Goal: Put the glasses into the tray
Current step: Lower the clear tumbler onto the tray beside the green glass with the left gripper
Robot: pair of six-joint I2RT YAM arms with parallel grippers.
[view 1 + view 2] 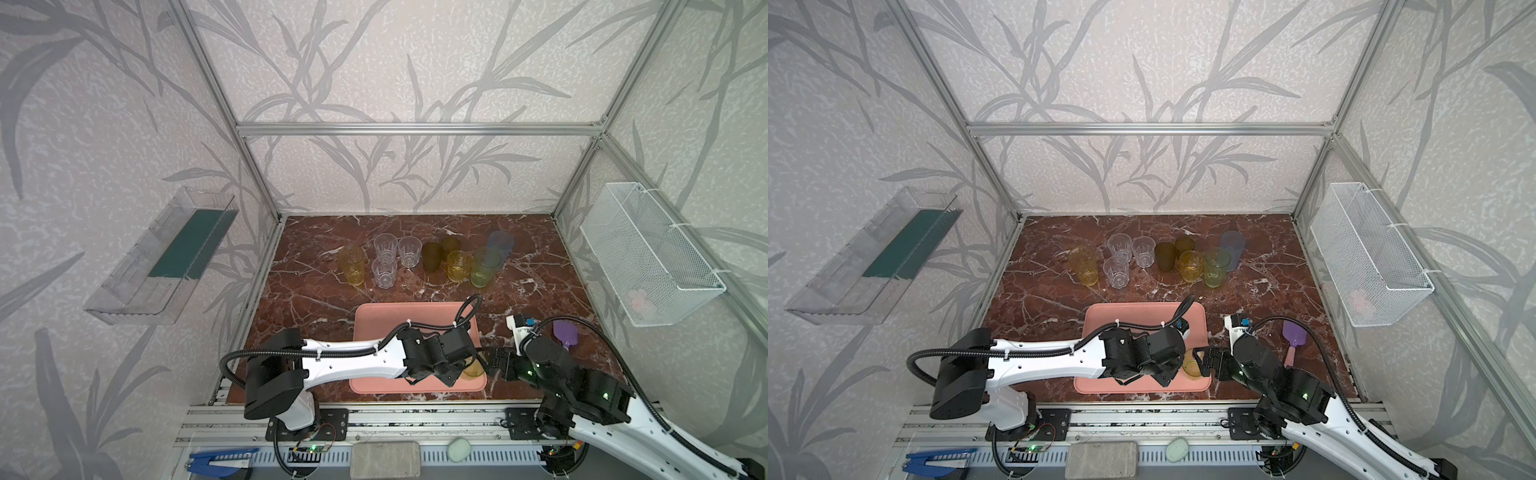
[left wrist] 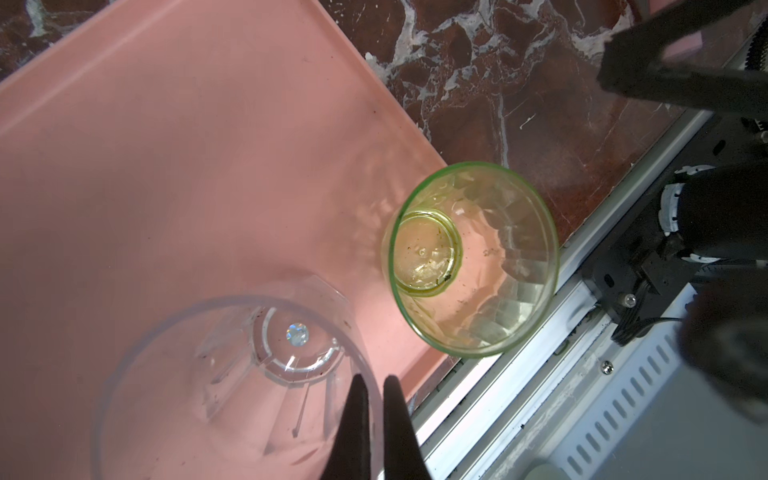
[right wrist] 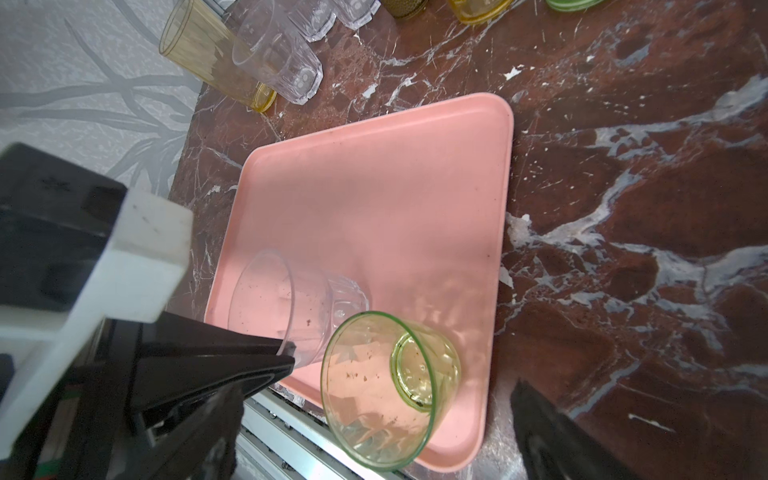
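Note:
The pink tray (image 1: pixel 374 320) (image 3: pixel 374 187) lies at the table's front. My left gripper (image 2: pixel 374 380) is shut on the rim of a clear faceted glass (image 2: pixel 232 374) (image 3: pixel 291 299), which is tilted over the tray's near part. Beside it, in the tray's near right corner, stands a yellow-green glass (image 2: pixel 469 257) (image 3: pixel 382 382) (image 1: pixel 471 370). My right gripper (image 3: pixel 374 415) (image 1: pixel 1202 361) is open with a finger on either side of that glass, not touching it. Several more glasses (image 1: pixel 415 259) stand in a row at the back of the table.
A purple brush (image 1: pixel 564 332) lies right of the tray by the right arm. A white wire basket (image 1: pixel 648 253) hangs on the right wall and a clear bin (image 1: pixel 162 257) on the left wall. An aluminium rail (image 1: pixel 374 415) runs along the table's front edge.

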